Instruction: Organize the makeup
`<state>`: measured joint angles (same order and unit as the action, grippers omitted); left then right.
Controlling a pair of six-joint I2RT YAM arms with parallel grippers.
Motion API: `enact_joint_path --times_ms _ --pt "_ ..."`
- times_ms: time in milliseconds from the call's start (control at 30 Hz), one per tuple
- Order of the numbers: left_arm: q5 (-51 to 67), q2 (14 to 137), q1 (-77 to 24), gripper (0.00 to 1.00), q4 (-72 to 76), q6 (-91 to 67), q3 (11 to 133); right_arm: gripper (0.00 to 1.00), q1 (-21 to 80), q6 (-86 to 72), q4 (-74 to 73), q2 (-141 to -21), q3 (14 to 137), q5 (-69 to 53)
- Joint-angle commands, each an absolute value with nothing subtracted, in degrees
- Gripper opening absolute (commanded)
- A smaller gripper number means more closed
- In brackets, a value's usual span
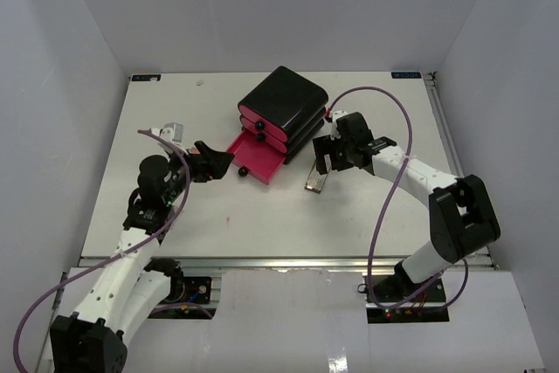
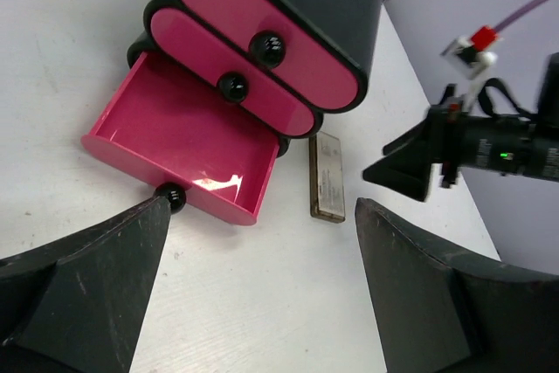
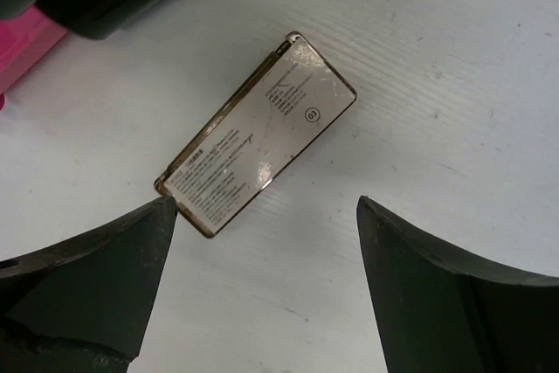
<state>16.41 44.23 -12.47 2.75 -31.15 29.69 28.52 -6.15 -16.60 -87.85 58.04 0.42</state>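
Overhead view. The black drawer box [image 1: 284, 109] sits toward the far middle of the table [image 1: 262, 224]. Its bottom drawer [image 1: 256, 157] is pulled out toward my left arm, and the two drawers above it are shut. The only makeup I can see is the palette [image 1: 316, 183]. It lies on the table just off the box's near right corner, outside the drawer. The left gripper [image 1: 223, 163] hovers just beside the open drawer's front. The right gripper [image 1: 327, 162] hangs over the palette.

Left wrist view. The left gripper [image 2: 262, 277] has its fingers spread wide with nothing between them. The pink bottom drawer [image 2: 188, 133] looks bare inside apart from a patch of glare. The palette [image 2: 327, 176] lies flat just off the box's right side, near the drawer but apart from it. The right gripper [image 2: 417, 168] shows as a dark tip beyond it.

Right wrist view. The right gripper [image 3: 262, 286] is also spread and holds nothing. The palette [image 3: 258, 133] has its near corner right at one fingertip [image 3: 131, 242], and I cannot tell whether they touch. It is a slim, flat rectangle, beige-metallic with a gold edge, showing small printed lines, a circled mark and fine scratches.

My judgement is that the drawer is ready but the palette is not yet put away. It has to go in, and then the drawer has to be closed. I cannot tell whether other makeup sits in the shut drawers.
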Motion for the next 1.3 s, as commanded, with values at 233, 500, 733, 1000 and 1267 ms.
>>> enact_joint_path --times_ms 233,500,733,1000,1267 --pt "14.59 36.77 -12.39 0.98 -6.68 -27.95 32.84 0.90 28.55 -22.44 -10.31 -93.96 60.69 3.50" --pt "14.40 36.85 -12.39 0.98 -6.54 -28.05 32.37 0.90 28.53 -26.35 -7.96 -96.41 59.73 2.99" --pt "13.46 36.21 -12.39 0.98 -6.95 -28.19 31.96 0.91 28.54 -27.19 -7.10 -100.56 59.35 4.94" --pt "12.66 35.76 -12.39 0.98 -7.45 -28.30 31.53 0.95 28.56 -26.72 -4.48 -100.43 55.80 9.26" --pt "12.66 35.51 -12.39 0.98 -7.29 -28.39 31.29 0.86 28.56 -22.43 -2.90 -97.66 52.13 11.60"
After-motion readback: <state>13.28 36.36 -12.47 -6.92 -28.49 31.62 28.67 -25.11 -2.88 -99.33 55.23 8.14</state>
